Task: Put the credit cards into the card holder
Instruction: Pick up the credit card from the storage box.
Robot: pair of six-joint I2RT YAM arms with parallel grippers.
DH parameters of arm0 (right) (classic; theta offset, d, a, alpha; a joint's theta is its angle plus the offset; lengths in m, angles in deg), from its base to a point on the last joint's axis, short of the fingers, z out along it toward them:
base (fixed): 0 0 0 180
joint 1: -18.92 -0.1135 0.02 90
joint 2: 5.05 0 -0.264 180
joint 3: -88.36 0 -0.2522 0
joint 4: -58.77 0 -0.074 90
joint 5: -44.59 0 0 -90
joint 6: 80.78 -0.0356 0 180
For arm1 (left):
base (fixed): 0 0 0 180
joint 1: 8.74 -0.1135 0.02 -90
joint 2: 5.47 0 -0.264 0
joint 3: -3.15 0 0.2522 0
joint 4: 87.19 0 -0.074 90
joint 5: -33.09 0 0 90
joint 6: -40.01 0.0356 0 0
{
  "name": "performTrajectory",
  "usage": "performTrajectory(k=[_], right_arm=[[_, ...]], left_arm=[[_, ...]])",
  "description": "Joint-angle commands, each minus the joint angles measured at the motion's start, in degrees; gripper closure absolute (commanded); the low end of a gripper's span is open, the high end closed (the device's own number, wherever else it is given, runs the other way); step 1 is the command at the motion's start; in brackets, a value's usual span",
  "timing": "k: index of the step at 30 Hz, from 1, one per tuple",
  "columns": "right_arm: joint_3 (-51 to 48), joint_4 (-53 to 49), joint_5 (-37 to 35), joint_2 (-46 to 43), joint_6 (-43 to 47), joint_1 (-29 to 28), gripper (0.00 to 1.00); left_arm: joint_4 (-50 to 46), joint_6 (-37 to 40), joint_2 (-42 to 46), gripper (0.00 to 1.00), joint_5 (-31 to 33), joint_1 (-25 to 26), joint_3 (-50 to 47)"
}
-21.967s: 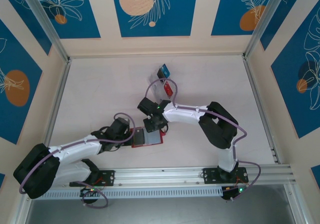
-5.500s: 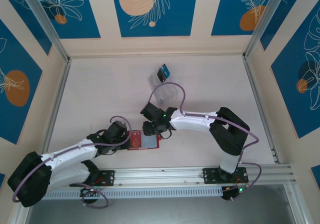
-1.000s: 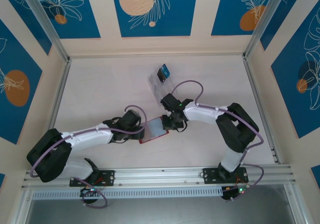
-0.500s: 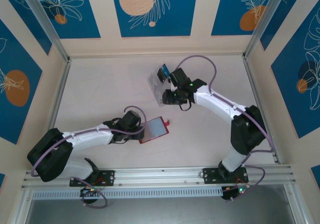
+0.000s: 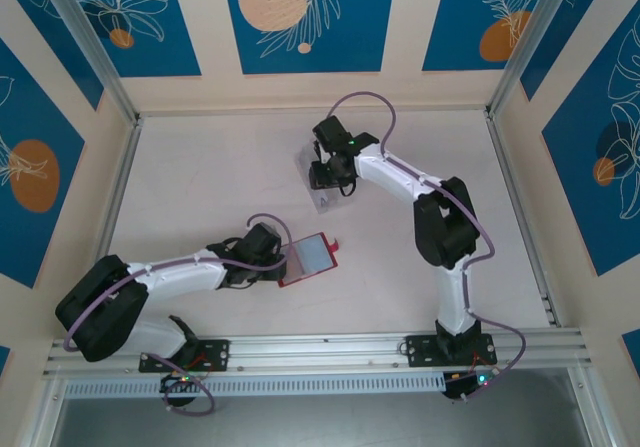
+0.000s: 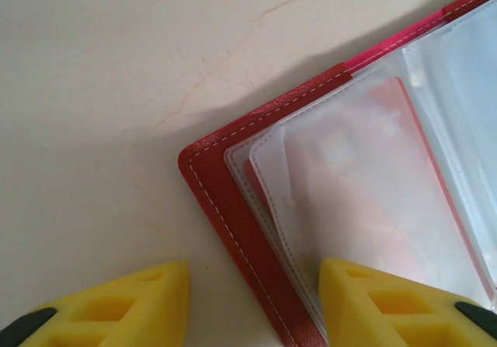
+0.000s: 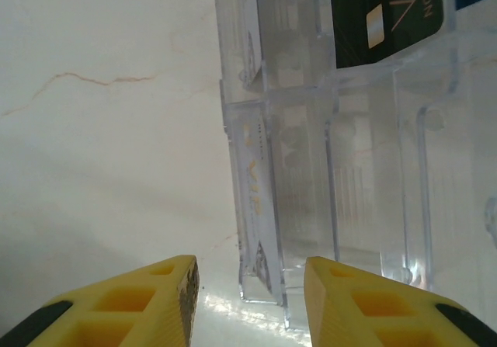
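Both sets of jaws stood spread: the left end effector [image 6: 252, 289] straddled a corner of the open card holder [image 6: 217, 199], apparently steadying it on the bench [image 6: 101, 75], while the right end effector [image 7: 248, 285], empty, faced the clear rack [image 7: 311, 168] where a black credit card [image 7: 384, 13] sat for picking.

Bright, even light washes the pale table [image 5: 200, 187] in the top view, with just faint, soft shadows by the arms [image 5: 180, 272]. Up close, a broad soft shadow hugs the card holder [image 6: 233, 207], and small glints sparkle along the clear rack [image 7: 311, 207].
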Motion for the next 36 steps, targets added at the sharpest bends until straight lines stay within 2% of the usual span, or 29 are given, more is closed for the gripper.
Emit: performTrajectory(k=[1, 15, 36], right_arm=[[3.78, -2.98, -2.29, 2.69, 2.70, -0.51, 0.58], [10.53, -4.02, -4.13, 10.88, 5.16, -1.57, 0.59], [10.31, -5.11, -5.85, 11.60, 5.83, -2.85, 0.80]], left_arm=[[0.95, -0.35, -0.90, 0.54, -1.15, -0.27, -1.99], [1.72, -0.88, -1.30, 0.54, -1.75, -0.14, -2.37], [1.95, -1.06, -0.82, 0.55, -1.78, -0.17, -2.98]])
